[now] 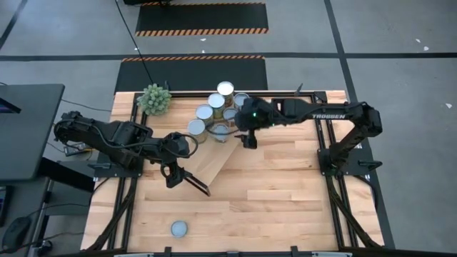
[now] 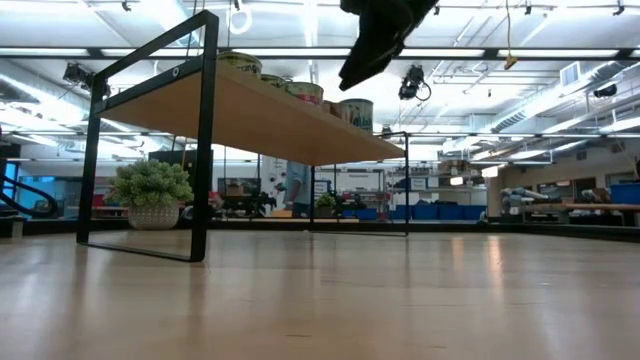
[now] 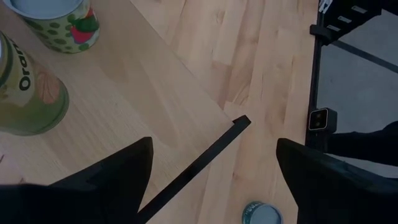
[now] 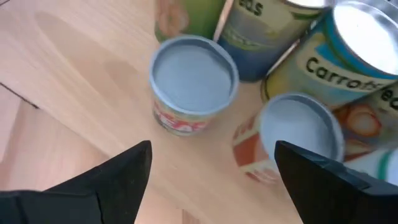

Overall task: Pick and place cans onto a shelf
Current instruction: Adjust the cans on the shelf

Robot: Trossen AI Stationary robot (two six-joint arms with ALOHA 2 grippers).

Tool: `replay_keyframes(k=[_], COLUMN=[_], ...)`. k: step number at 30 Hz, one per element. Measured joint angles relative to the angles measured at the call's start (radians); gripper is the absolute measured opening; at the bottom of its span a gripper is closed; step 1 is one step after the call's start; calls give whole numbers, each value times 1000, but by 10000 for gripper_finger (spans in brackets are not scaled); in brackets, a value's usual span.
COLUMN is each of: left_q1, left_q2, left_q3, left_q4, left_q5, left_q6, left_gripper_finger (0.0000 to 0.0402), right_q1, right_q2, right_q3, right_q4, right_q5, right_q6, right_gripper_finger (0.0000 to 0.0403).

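Observation:
The shelf (image 1: pixel 211 160) is a light-wood board on black frame ends, lying slantwise across the table. Several cans (image 1: pixel 216 101) stand in a cluster on its far end. A single can (image 1: pixel 178 228) stands on the tabletop near the front edge. My left gripper (image 1: pixel 171 178) hangs open above the shelf's near end (image 3: pixel 124 93), with nothing between its fingers. My right gripper (image 1: pixel 248 139) hangs open just above and to the near right of the cluster. Below it are a low red-labelled can (image 4: pixel 193 81) and an orange-labelled can (image 4: pixel 298 134). In the low view it (image 2: pixel 385 40) hangs above the can tops.
A spiky green plant (image 1: pixel 153 98) in a pot stands at the table's far left, beside the shelf. Black frame rails (image 1: pixel 325 143) run along the table's sides. Bare tabletop (image 1: pixel 285 193) lies on the near right.

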Motion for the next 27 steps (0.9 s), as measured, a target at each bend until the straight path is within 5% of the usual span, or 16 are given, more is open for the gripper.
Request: replay_keyframes(k=[17, 27], left_q1=[0, 0], left_q2=[0, 0], left_q3=[0, 0], left_q4=[9, 8], left_q5=[0, 0], left_q6=[-1, 7], left_gripper_finger=[345, 345], right_q1=[-75, -53], right_q2=[65, 65], right_q3=[30, 30], right_q4=[-7, -2], right_q5=[-115, -102], right_q6=[-115, 14], right_gripper_finger=[347, 347])
